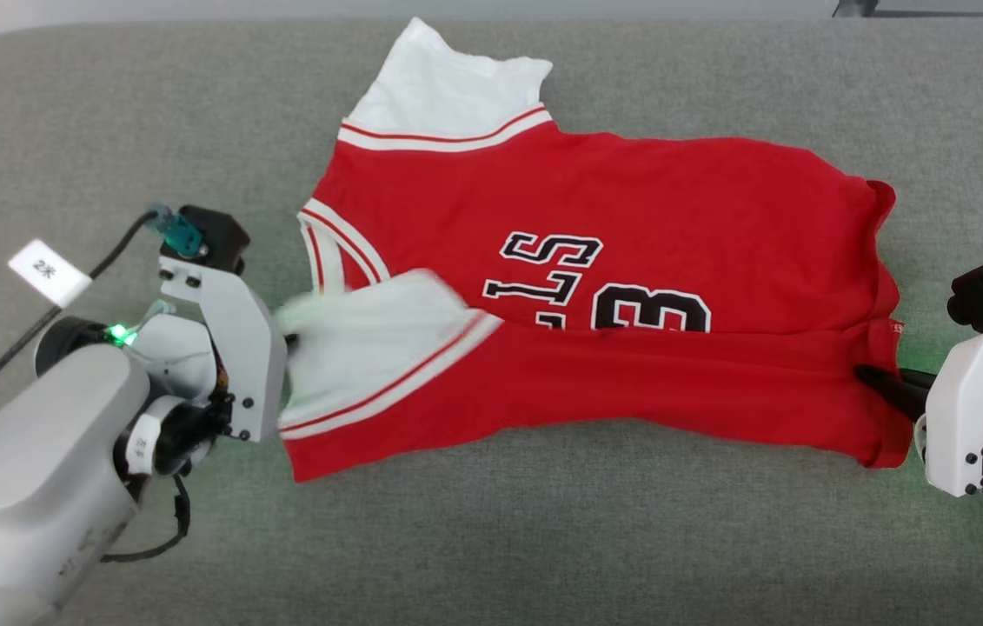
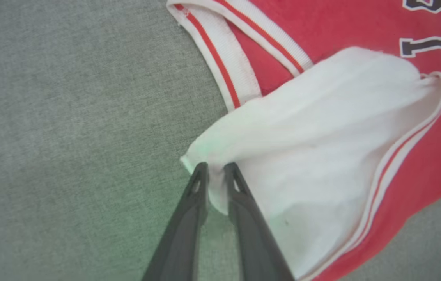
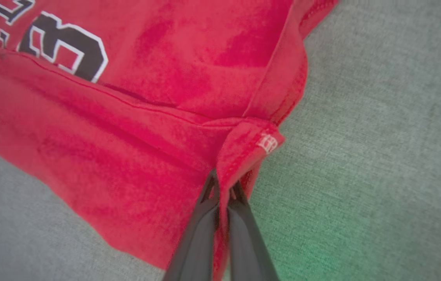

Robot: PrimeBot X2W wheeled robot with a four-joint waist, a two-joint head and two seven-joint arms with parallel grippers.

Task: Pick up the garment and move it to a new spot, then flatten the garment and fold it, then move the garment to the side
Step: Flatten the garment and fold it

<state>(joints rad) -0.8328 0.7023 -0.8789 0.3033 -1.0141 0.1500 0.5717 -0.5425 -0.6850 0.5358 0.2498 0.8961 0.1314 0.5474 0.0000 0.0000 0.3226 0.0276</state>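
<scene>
The garment lay half-folded on the grey cushion. The left hand stood slightly parted around the white sleeve edge; the right hand pinched the hem corner. An uneven pull from the right could drag the fold askew, bunching the sleeve.

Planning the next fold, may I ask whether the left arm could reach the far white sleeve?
Probably yes: the far sleeve lies uncovered, but the left pincer straddles the near sleeve.
</scene>
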